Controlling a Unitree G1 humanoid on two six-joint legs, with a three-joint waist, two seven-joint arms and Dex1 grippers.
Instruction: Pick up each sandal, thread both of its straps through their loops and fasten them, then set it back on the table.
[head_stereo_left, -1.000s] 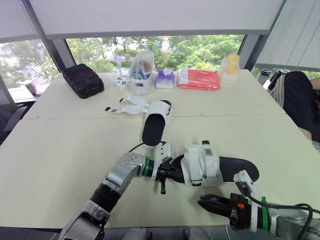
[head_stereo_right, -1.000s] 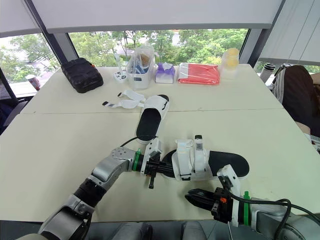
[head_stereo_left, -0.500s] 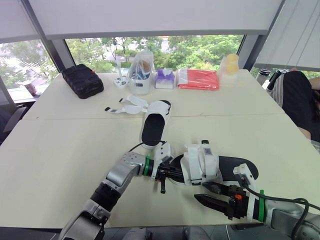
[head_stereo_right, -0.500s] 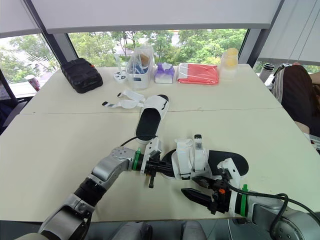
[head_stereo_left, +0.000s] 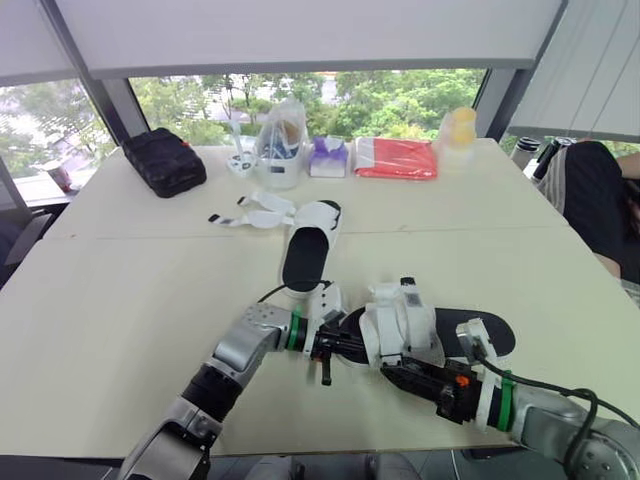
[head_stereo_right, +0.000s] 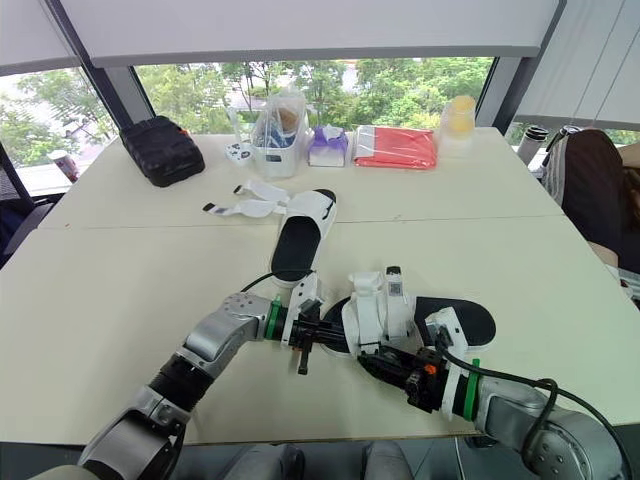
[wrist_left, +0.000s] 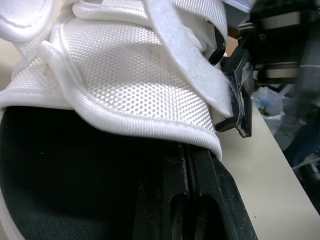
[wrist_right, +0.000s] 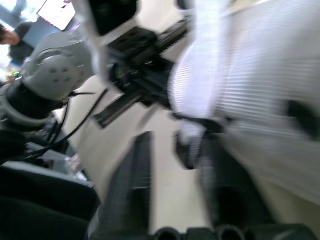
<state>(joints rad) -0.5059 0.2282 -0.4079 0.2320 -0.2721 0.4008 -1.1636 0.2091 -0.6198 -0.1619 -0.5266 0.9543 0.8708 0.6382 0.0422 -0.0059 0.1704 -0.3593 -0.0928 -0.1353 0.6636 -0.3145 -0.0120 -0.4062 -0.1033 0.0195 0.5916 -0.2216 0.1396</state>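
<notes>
Sandals lie on the table (head_stereo_left: 120, 300); the near sandal (head_stereo_left: 478, 335) lies crosswise along the near edge, right of the middle, with the left gripper (head_stereo_left: 340, 347) at its toe end and the right gripper (head_stereo_left: 405, 373) against the near side of its white upper; the far sandal (head_stereo_left: 305, 255) lies at the table's middle, toe toward the far edge, its straps (head_stereo_left: 250, 214) spread loose toward the far edge.

Left wrist view: the black fingers (wrist_left: 210, 190) are pressed together on the black insole (wrist_left: 65, 175), tips under the mesh upper (wrist_left: 130, 75); whether they pinch anything I cannot tell.

Right wrist view: the two fingers (wrist_right: 132, 180) stand apart, a white strap end (wrist_right: 192, 132) just beyond the gap.
</notes>
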